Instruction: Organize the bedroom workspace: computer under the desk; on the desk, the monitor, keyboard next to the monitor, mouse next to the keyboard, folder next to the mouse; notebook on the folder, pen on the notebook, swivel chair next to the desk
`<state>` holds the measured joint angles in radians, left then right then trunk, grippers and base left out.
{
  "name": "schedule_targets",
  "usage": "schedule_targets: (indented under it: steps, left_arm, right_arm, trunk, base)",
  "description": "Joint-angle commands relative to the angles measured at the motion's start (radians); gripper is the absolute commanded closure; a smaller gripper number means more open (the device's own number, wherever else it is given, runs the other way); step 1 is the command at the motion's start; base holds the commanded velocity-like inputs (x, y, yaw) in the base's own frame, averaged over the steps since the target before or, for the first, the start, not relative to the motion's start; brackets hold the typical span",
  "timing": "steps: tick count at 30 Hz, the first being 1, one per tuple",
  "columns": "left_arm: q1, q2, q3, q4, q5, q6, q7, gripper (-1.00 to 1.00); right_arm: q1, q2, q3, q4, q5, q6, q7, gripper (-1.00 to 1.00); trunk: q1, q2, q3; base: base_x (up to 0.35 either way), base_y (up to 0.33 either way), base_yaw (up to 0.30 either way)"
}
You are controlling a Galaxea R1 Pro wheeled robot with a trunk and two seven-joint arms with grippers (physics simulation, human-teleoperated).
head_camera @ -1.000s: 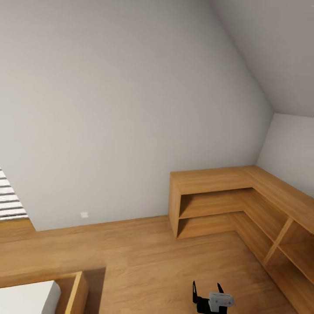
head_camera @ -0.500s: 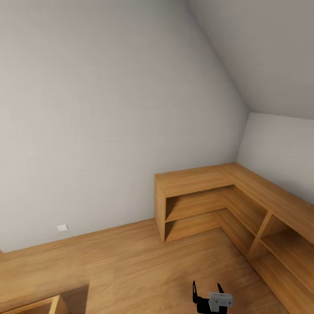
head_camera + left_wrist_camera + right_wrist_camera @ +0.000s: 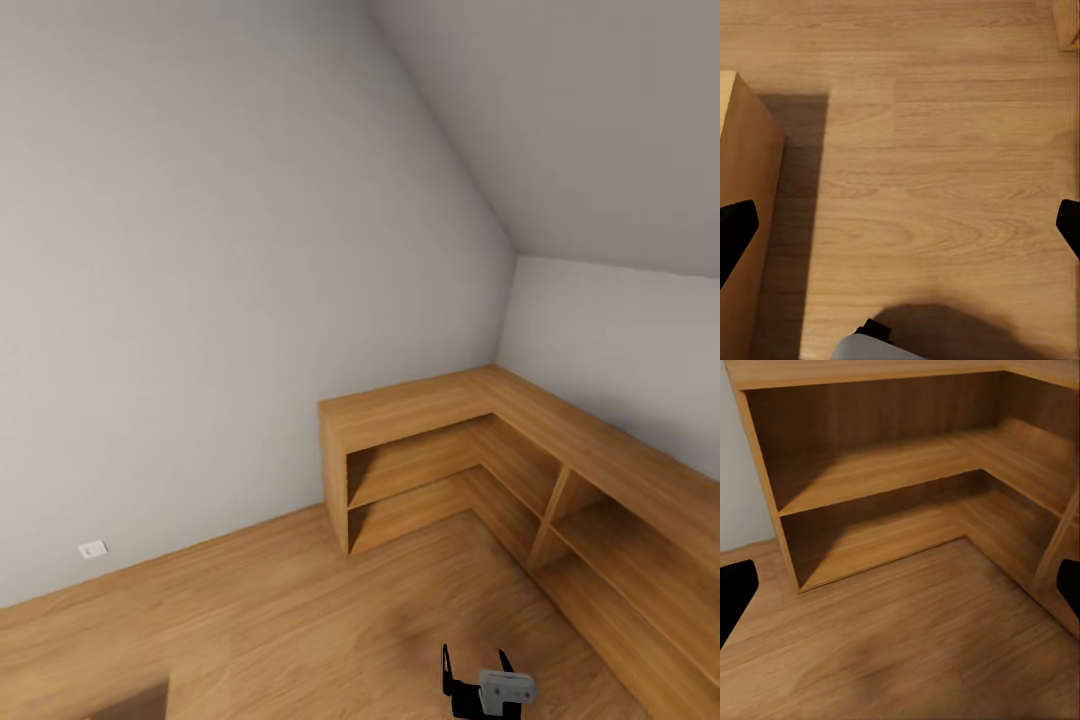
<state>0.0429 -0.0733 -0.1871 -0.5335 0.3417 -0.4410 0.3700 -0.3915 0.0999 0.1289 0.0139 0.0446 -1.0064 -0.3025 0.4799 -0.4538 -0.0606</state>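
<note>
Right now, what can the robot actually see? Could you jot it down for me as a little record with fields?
Place: room with wooden floor and grey wall
Furniture: L-shaped wooden corner shelf unit, shelves bare
Wall detail: small white outlet low on the wall
Right end effector: open, facing the shelf unit
Left end effector: open, pointing down at the floor
Near left end effector: wooden box edge
Task items: none in sight

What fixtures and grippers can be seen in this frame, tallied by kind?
Wooden corner shelf unit: 1
Wall outlet: 1
Wooden box-like furniture: 1
Right gripper: 1
Left gripper, fingertips at the frame edges: 1
Total: 5
</note>
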Motion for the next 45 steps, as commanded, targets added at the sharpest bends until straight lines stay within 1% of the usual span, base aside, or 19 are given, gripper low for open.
schedule_targets:
  steps: [1, 6, 13, 16, 20, 22, 23, 24, 27, 34, 38, 39, 41, 42, 45]
  left_arm:
    - [0.000, 0.001, -0.008, -0.002, 0.008, -0.003, 0.007, -1.00]
    - [0.000, 0.001, -0.007, -0.001, 0.009, -0.003, 0.008, -1.00]
    - [0.000, 0.004, -0.006, 0.028, 0.008, -0.006, 0.006, -1.00]
    - [0.000, 0.000, -0.007, 0.034, 0.007, -0.005, 0.006, -1.00]
    - [0.000, -0.012, -0.015, 0.045, 0.003, -0.005, 0.006, -1.00]
    - [0.000, -0.014, -0.028, 0.058, -0.010, -0.006, 0.008, -1.00]
    - [0.000, -0.014, -0.028, 0.058, -0.010, -0.006, 0.008, -1.00]
    - [0.000, -0.013, -0.034, 0.069, -0.019, -0.008, 0.009, -1.00]
    - [0.000, -0.004, -0.039, 0.087, -0.027, -0.011, 0.011, -1.00]
    - [0.000, 0.039, -0.040, 0.143, -0.030, -0.015, 0.009, -1.00]
    - [0.000, 0.060, -0.034, 0.161, -0.028, -0.020, 0.007, -1.00]
    - [0.000, 0.070, -0.029, 0.170, -0.026, -0.057, 0.006, -1.00]
    - [0.000, 0.074, -0.028, 0.191, -0.026, -0.081, 0.003, -1.00]
    - [0.000, 0.074, -0.030, 0.222, -0.027, -0.099, -0.007, -1.00]
    - [0.000, 0.071, -0.031, 0.235, -0.029, -0.106, -0.020, -1.00]
  right_arm:
    - [-0.001, 0.000, 0.006, 0.001, 0.004, -0.001, -0.010, -1.00]
    - [-0.001, -0.003, 0.007, 0.001, 0.006, 0.017, -0.010, -1.00]
    - [0.003, -0.018, 0.007, 0.006, 0.007, 0.043, -0.007, -1.00]
    - [0.024, -0.023, 0.007, 0.007, 0.007, 0.049, -0.006, -1.00]
    - [0.067, -0.028, 0.008, 0.007, 0.008, 0.048, -0.005, -1.00]
    - [0.089, -0.036, 0.008, 0.008, 0.009, 0.047, -0.005, -1.00]
    - [0.089, -0.036, 0.008, 0.008, 0.009, 0.047, -0.005, -1.00]
    - [0.099, -0.044, 0.008, 0.008, 0.009, 0.047, -0.004, -1.00]
    - [0.111, -0.061, 0.008, 0.008, 0.009, 0.046, -0.004, -1.00]
    - [0.137, -0.107, 0.009, 0.008, 0.009, 0.021, 0.001, -1.00]
    - [0.151, -0.120, 0.009, 0.008, 0.009, -0.025, 0.028, -1.00]
    - [0.180, -0.125, 0.009, 0.003, 0.010, -0.041, 0.058, -1.00]
    - [0.196, -0.128, 0.009, 0.002, 0.010, -0.041, 0.071, -1.00]
    - [0.207, -0.135, 0.010, 0.000, 0.010, -0.041, 0.079, -1.00]
    - [0.211, -0.139, 0.011, 0.000, 0.017, -0.041, 0.082, -1.00]
  trunk:
    - [0.001, -0.002, -0.002]
    - [0.001, -0.002, -0.002]
    - [0.001, -0.002, -0.002]
    - [0.001, -0.002, -0.002]
    - [0.001, -0.002, -0.002]
    - [0.001, -0.002, -0.001]
    - [0.001, -0.002, -0.001]
    - [0.001, -0.002, -0.001]
    - [0.001, -0.002, 0.000]
    - [0.001, -0.002, 0.003]
    - [0.001, -0.002, 0.006]
    - [0.001, -0.002, 0.006]
    - [0.001, -0.002, 0.006]
    - [0.001, -0.002, 0.006]
    - [0.001, -0.002, 0.006]
  base:
    - [0.001, 0.000, -0.264]
    - [0.000, 0.000, -0.264]
    - [0.000, 0.000, -0.264]
    - [0.000, 0.000, -0.264]
    - [0.000, 0.000, -0.264]
    - [0.000, 0.000, -0.264]
    - [0.000, 0.000, -0.264]
    - [0.000, 0.000, -0.264]
    - [0.000, 0.000, -0.264]
    - [0.000, 0.000, -0.259]
    - [0.000, 0.000, -0.253]
    - [0.000, 0.000, -0.259]
    - [0.000, 0.000, -0.260]
    - [0.128, 0.000, -0.261]
    - [0.223, 0.000, -0.262]
